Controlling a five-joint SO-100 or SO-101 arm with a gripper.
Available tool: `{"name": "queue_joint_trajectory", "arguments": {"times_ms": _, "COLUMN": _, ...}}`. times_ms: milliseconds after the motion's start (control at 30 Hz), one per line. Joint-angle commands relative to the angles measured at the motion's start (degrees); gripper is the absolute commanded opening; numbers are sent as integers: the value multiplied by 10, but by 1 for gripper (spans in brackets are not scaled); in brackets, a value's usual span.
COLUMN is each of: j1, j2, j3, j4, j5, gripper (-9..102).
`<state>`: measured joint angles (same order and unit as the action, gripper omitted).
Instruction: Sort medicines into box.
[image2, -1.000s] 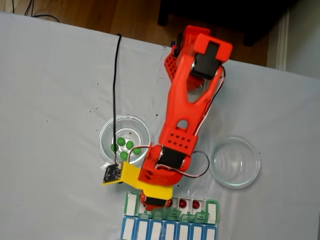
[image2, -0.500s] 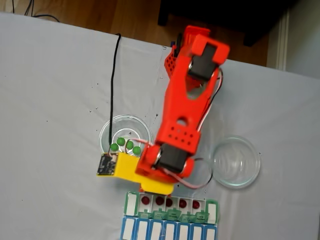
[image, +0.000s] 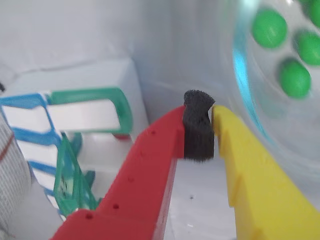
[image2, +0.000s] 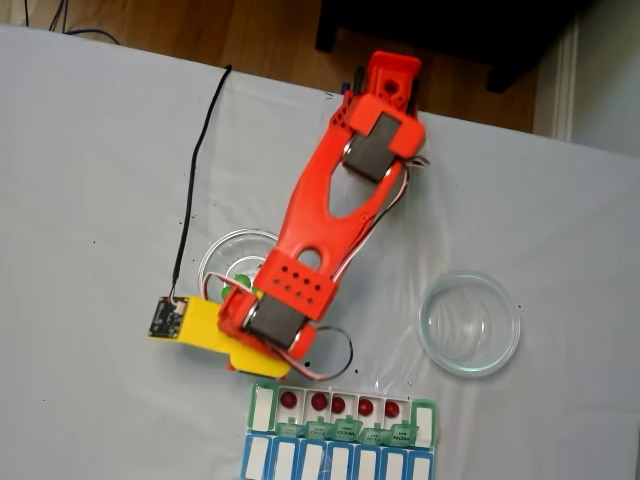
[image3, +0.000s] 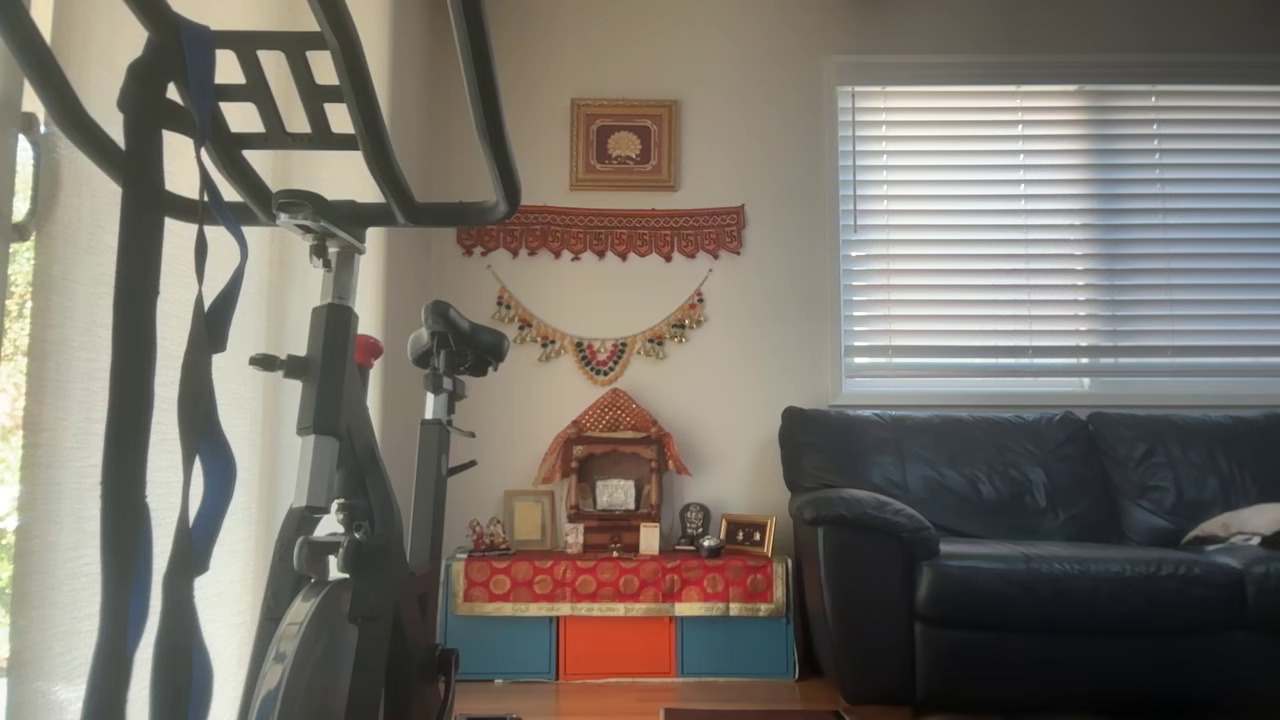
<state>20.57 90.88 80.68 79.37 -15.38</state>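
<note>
Claw (image: 206, 131): red finger and yellow finger brought together on a black foam pad at the tips in the wrist view; nothing held between them.
Claw position: in the fixed view the claw end (image2: 240, 352) sits between the left glass dish and the box, just above the box's left end.
Green medicines (image: 280, 47): in the wrist view, three in full view inside the left glass dish (image: 245, 90), up and to the right of the claw tips; the dish rim is close beside the yellow finger. Whether they touch cannot be told.
Red medicines (image2: 338, 405): five in a row in the open green compartments, below and to the right of the claw in the fixed view.
Box (image2: 262, 405): at the lower edge of the table (image2: 90, 200), just below the claw; green lids open.
Right glass dish (image2: 470, 323): well to the right of the claw.
Arm (image2: 330, 190): red, reaching diagonally from the table's far edge.
</note>
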Motion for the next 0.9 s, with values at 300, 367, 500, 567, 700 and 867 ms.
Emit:
{"name": "queue_joint_trajectory", "arguments": {"times_ms": 300, "j1": 17, "j2": 287, "j3": 203, "j4": -85, "j5": 40, "gripper": 1}}
{"name": "queue_joint_trajectory", "arguments": {"times_ms": 367, "j1": 8, "j2": 263, "j3": 165, "j4": -62, "j5": 49, "gripper": 1}}
{"name": "queue_joint_trajectory", "arguments": {"times_ms": 500, "j1": 12, "j2": 221, "j3": 107, "j4": -17, "j5": 73, "gripper": 1}}
{"name": "queue_joint_trajectory", "arguments": {"times_ms": 567, "j1": 14, "j2": 216, "j3": 108, "j4": -12, "j5": 107, "gripper": 1}}
{"name": "queue_joint_trajectory", "arguments": {"times_ms": 700, "j1": 15, "j2": 200, "j3": 100, "j4": 0, "j5": 153, "gripper": 1}}
{"name": "queue_joint_trajectory", "arguments": {"times_ms": 867, "j1": 33, "j2": 193, "j3": 107, "j4": 9, "j5": 137, "gripper": 1}}
